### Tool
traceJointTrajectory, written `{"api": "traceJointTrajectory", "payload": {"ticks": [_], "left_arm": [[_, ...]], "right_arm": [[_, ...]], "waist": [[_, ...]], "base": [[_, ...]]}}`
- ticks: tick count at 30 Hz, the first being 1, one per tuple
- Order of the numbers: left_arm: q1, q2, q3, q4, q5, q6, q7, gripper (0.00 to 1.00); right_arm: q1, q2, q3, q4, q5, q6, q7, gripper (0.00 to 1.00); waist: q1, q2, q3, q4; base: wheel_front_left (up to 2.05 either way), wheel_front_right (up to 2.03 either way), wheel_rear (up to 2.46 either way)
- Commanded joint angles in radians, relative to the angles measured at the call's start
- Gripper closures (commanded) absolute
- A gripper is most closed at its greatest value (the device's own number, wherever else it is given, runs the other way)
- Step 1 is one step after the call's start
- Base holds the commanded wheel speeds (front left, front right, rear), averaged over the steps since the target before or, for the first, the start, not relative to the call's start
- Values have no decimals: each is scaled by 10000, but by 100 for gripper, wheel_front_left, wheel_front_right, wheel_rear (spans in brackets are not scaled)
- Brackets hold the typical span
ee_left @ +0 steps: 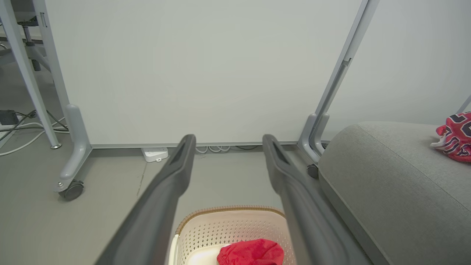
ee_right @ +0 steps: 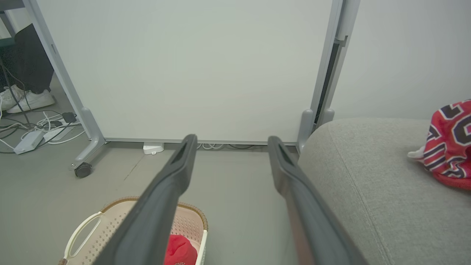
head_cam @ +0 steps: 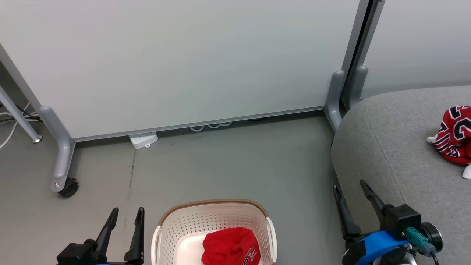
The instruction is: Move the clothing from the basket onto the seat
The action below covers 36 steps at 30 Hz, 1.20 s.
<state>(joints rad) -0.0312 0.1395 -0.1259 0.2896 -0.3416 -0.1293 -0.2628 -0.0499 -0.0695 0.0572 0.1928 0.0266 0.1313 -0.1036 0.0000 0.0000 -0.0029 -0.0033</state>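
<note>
Nearest the camera, the left end effector (head_cam: 127,210) hangs over the grey floor (head_cam: 239,158) just left of the basket (head_cam: 213,202), its 2 dark fingers spread and holding nothing. The right end effector (head_cam: 349,185) hovers at the left edge of the seat (head_cam: 386,147), fingers likewise spread and empty. The cream perforated basket stands on the floor between them, and 1 crumpled red garment (head_cam: 230,246) with small white lettering lies inside it. To the right, on the grey upholstered seat, a red jersey (head_cam: 454,134) with black-and-white numerals lies bunched, well apart from the basket. Behind, a pale partition (head_cam: 184,62) stands on a caster (head_cam: 69,187), with a white power strip (head_cam: 143,140) at its lower edge. Farther left, cables (ee_right: 36,129) trail across the floor beside a person's white shoes (ee_right: 25,101).
</note>
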Motion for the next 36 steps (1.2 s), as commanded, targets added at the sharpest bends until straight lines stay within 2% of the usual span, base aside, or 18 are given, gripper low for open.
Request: {"api": "traceJointTrajectory", "payload": {"ticks": [1, 10, 24, 29, 36], "left_arm": [[132, 27, 80, 28, -2, -13, -31, 0], [-20, 12, 265, 90, 96, -13, -32, 0], [-139, -65, 149, 105, 133, -13, -30, 0], [-410, 19, -38, 96, 88, -13, -32, 0], [-1295, 172, -533, 357, -44, -13, -30, 0]], "right_arm": [[187, 54, -15, -151, -47, -10, 62, 0], [483, 175, -85, -833, -152, -10, 363, 0], [496, 204, -157, -1050, -160, -10, 470, 0], [9, 207, -19, -1241, -108, -10, 450, 0], [-970, 203, 43, -1536, -118, -10, 285, 0]], "waist": [[0, 0, 4, 25], [0, 0, 180, 95], [0, 0, 409, -41], [0, 0, 1021, -306], [0, 0, 2568, -830]], "base": [[0, 0, 0], [0, 0, 0], [0, 0, 0], [0, 0, 0], [0, 0, 0]]}}
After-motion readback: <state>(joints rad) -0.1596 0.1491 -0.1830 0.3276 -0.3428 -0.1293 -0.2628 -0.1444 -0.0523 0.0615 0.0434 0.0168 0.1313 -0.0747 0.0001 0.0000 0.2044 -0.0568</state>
